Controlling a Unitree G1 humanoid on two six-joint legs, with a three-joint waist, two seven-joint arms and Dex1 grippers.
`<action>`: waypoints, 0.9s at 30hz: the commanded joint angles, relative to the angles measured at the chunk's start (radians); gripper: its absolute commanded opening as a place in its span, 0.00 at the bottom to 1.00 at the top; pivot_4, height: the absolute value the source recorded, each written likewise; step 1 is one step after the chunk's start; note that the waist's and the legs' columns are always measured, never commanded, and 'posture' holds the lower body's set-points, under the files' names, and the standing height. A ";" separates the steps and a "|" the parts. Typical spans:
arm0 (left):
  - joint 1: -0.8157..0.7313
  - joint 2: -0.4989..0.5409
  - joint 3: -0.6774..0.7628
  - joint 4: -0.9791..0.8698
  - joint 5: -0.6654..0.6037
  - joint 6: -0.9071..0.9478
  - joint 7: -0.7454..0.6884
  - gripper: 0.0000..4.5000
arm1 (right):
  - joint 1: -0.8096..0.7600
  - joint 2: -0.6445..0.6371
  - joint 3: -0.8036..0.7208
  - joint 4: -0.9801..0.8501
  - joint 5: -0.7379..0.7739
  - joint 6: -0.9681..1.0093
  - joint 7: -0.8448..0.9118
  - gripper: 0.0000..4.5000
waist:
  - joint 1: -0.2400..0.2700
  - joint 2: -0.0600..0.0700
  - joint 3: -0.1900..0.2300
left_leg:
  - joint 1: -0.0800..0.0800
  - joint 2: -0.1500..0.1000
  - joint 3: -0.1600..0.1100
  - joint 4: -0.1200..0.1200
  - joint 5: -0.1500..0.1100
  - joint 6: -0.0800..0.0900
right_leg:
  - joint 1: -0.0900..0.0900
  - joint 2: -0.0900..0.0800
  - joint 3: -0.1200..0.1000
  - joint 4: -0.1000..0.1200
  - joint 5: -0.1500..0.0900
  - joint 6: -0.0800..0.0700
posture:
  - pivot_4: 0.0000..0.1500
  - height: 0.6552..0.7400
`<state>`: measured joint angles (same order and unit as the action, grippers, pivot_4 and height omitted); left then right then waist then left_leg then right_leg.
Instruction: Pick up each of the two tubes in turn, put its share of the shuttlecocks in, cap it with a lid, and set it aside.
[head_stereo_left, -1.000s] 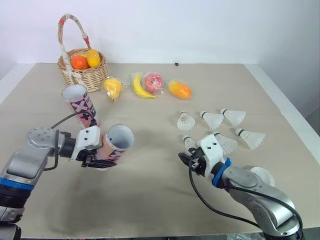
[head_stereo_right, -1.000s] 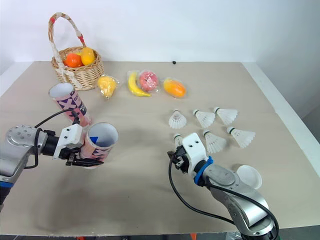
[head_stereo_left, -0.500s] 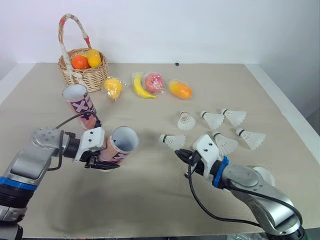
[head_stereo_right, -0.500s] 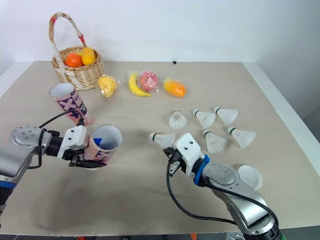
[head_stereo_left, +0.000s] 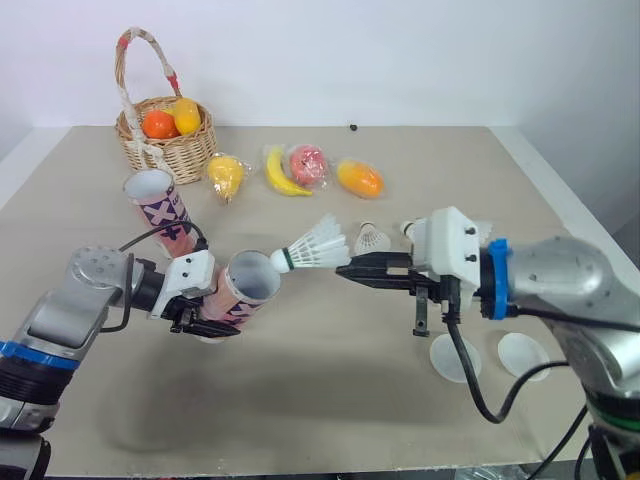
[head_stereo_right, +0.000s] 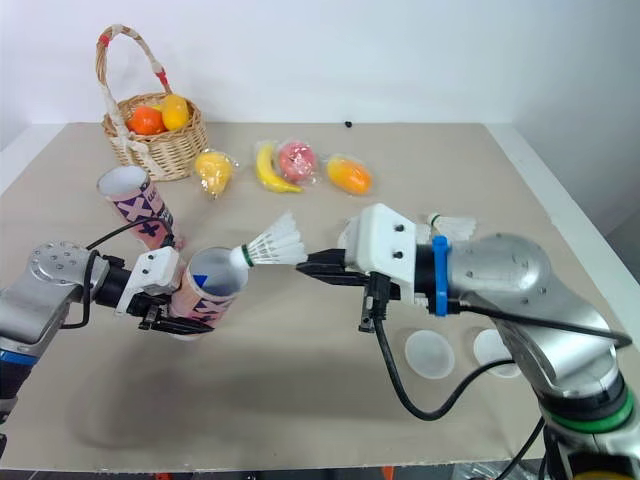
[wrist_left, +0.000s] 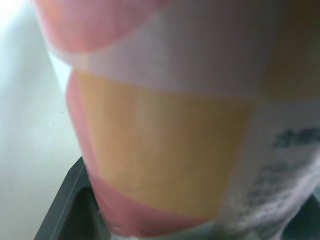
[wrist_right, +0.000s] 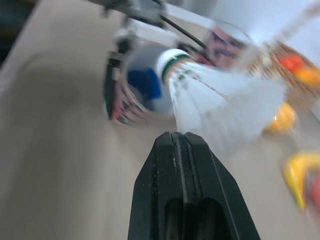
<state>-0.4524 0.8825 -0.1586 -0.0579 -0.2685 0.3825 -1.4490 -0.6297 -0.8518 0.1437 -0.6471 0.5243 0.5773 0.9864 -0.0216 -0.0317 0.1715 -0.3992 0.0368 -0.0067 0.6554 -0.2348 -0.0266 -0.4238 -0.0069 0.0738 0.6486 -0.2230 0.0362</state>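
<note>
L gripper (head_stereo_left: 200, 318) is closed round the tube (head_stereo_left: 243, 288). The tube is held low over the table (head_stereo_left: 330, 420), tilted, w/ its open mouth turned toward the R side. A blue patch is seen inside the mouth in the R wrist view.

R gripper (head_stereo_left: 345, 268) is pinched tight on the feather skirt of a shuttlecock (head_stereo_left: 315, 245), which is held level w/ its cork end pointed at the tube. The cork is seen at the upper rim of the mouth. It appears to be just at the opening rather than inside, but depth is hard to judge.

The second tube (head_stereo_left: 160, 208) stands upright on the table behind the L gripper. Loose shuttlecocks (head_stereo_left: 372, 240) lie behind the R gripper, partly hidden. Two white lids (head_stereo_left: 455, 357) lie flat below the R arm. A basket (head_stereo_left: 170, 150) of fruit and a banana (head_stereo_left: 280, 175) are at the far side.
</note>
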 joint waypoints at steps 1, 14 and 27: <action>0.007 -0.011 -0.039 -0.011 -0.032 0.049 -0.033 0.64 | -0.084 0.001 0.106 0.044 -0.105 -0.090 0.090 0.01 | 0.001 0.000 0.000 | 0.000 0.000 0.000 0.000 -0.001 0.001 | 0.000 0.000 0.000 0.000 0.000 0.001 | 1.00 0.88; 0.052 -0.002 -0.039 -0.043 -0.019 0.047 -0.027 0.64 | -0.232 0.091 0.202 0.232 -0.231 -0.235 0.234 0.01 | 0.001 0.001 0.000 | -0.002 0.000 0.000 0.001 -0.002 0.004 | -0.001 -0.001 0.000 0.001 0.000 0.003 | 1.00 0.88; 0.032 -0.010 -0.076 -0.005 0.031 -0.008 -0.035 0.64 | -0.335 0.271 0.268 0.403 -0.269 -0.282 0.307 0.01 | 0.001 0.005 -0.001 | -0.001 0.000 0.000 0.003 -0.002 0.004 | -0.001 0.000 -0.001 0.003 0.001 0.002 | 1.00 0.88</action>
<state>-0.4319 0.8808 -0.1614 -0.0837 -0.2797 0.4050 -1.4706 -0.9313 -0.6075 0.4291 -0.2725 0.2669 0.3150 1.3022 -0.0202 -0.0268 0.1708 -0.4003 0.0365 -0.0070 0.6586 -0.2370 -0.0227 -0.4246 -0.0073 0.0730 0.6520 -0.2222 0.0386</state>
